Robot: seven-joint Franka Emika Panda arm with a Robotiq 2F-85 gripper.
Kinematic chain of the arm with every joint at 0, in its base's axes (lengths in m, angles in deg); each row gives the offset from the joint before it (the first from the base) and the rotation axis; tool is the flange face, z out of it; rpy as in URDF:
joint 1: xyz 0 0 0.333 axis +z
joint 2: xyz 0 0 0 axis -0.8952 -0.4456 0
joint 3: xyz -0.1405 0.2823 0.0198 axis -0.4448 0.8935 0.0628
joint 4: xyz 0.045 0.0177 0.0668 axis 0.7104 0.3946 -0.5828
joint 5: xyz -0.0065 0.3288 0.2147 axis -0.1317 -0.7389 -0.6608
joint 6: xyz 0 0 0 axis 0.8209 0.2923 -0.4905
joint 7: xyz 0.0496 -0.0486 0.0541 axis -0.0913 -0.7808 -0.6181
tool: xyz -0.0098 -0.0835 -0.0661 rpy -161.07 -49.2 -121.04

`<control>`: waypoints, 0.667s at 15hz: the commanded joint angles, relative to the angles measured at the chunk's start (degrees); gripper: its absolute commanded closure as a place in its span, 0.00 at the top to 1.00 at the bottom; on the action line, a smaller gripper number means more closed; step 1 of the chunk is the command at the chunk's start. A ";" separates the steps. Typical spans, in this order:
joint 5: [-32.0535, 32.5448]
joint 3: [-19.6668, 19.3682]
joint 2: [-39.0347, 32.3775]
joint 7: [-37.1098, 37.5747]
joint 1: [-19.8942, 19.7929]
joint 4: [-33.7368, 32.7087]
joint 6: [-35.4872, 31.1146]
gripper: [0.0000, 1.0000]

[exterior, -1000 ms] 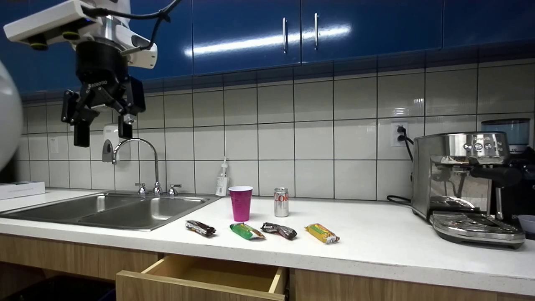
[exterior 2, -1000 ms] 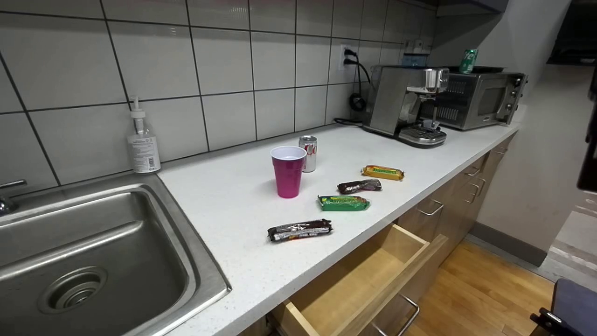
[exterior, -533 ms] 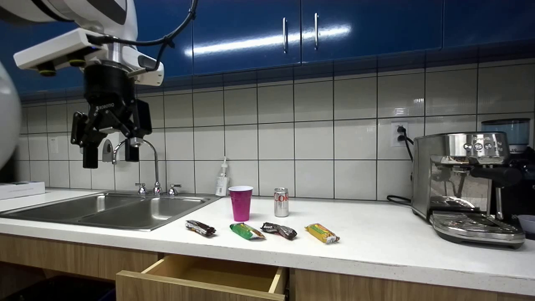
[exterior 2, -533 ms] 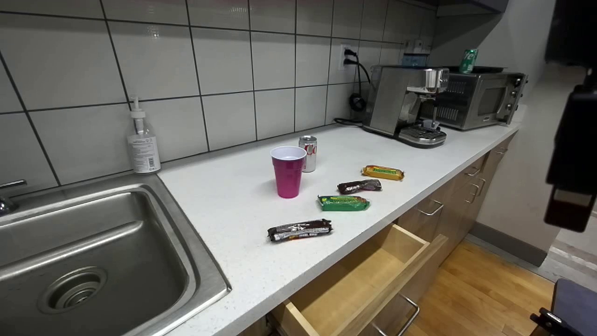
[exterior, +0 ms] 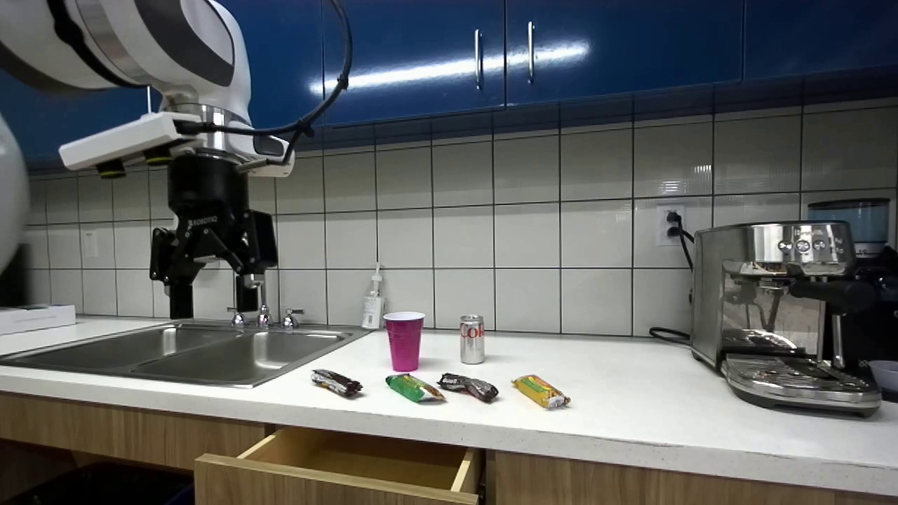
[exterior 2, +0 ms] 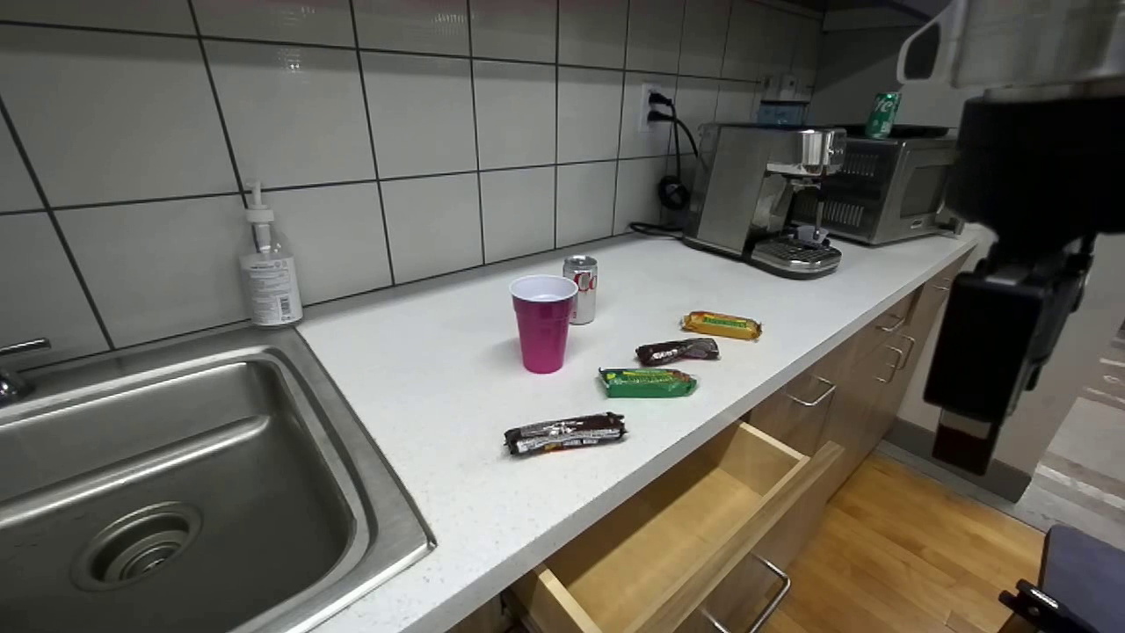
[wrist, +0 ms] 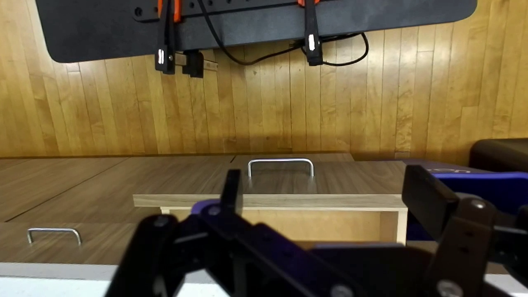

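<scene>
My gripper (exterior: 214, 300) hangs open and empty, pointing down. It touches nothing. In an exterior view its black fingers (exterior 2: 965, 440) are at the right, partly hidden behind one another. The wrist view looks down past the spread jaws onto a pulled-out wooden drawer (wrist: 321, 201) with a metal handle (wrist: 280, 160). On the white counter lie a dark wrapped bar (exterior: 337, 383), a green one (exterior: 415, 388), another dark one (exterior: 468, 386) and a yellow one (exterior: 541, 391). Behind them stand a pink cup (exterior: 404, 344) and a silver can (exterior: 472, 339), both upright.
A steel sink (exterior 2: 387, 492) is set into the counter beside the bars. A soap bottle (exterior 2: 271, 272) stands by the tiled wall. Farther along are a coffee machine (exterior 2: 765, 193) and a microwave oven (exterior 2: 914, 189) with a green can (exterior 2: 882, 114) on top. Blue cabinets (exterior: 414, 63) hang above.
My open gripper has come down and shifted a little to the right in an exterior view; elsewhere it has entered from the right edge. Bars, cup, can and drawer stay where they were.
</scene>
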 commanded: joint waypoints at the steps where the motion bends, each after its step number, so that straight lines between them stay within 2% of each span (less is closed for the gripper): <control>1: 2.27 -0.36 -3.06 -0.10 -1.27 1.15 -5.46 1.00; 10: 6.09 -3.28 -13.68 -2.69 -2.33 0.46 -17.35 1.00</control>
